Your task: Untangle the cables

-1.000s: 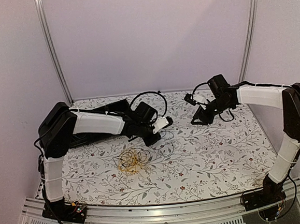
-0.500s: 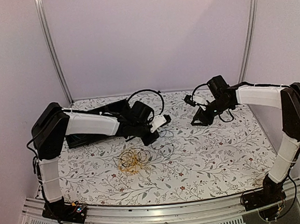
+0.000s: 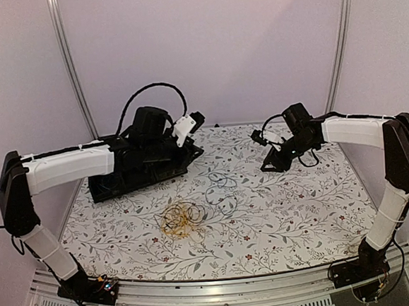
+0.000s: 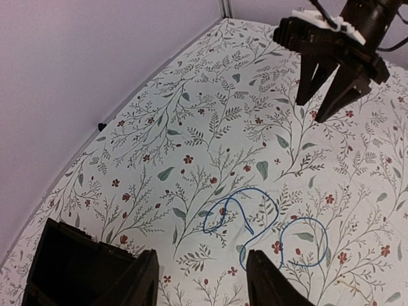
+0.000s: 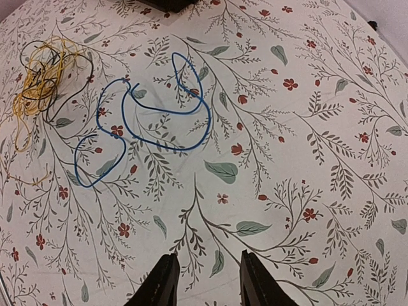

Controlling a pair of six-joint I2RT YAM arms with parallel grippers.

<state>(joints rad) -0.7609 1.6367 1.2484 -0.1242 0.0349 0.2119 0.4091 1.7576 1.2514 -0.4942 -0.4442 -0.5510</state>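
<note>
Closest to the arm bases we've got the yellow cable tangle (image 3: 181, 221) sitting on the floral worktop (image 3: 295, 224), and from the right wrist view there's some dark wire (image 5: 60, 105) mixed into it. Just past that, a bit to the right, the blue cable (image 3: 222, 190) lies flat in a few loose loops. It's just beside the yellow bunch, and we can't tell if they touch. Nothing is holding any of the 3. Going further back on the left there's a black tray (image 3: 122, 181) on the worktop, and the left claw (image 3: 196, 118) hangs up in the air over its far end, well above the cables. Its own camera shows the 2 fingers (image 4: 137, 284) a moderate gap apart with only worktop between them. Over on the right, the right claw (image 3: 270, 163) hovers beyond the blue cable, tips pointing down, jaws parted and empty too. Behind all of it is the plain back wall (image 3: 203, 47).
</note>
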